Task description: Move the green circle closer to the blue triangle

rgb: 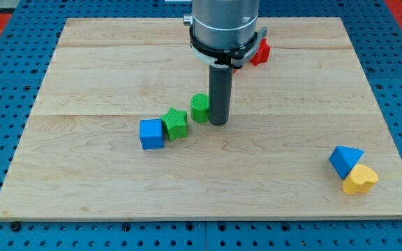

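The green circle point(199, 108) sits near the board's middle. My tip point(218, 123) stands right against its right side, touching or nearly so. The blue triangle point(344, 160) lies far off at the view's lower right, touching a yellow heart-shaped block point(360, 180) just below it. The rod hangs from the arm's grey wrist at the view's top centre.
A green star point(175, 123) lies just left of and below the circle, with a blue cube point(151, 133) against its left. A red block point(260, 51) is partly hidden behind the wrist at the top. The wooden board point(82, 70) sits on a blue pegboard.
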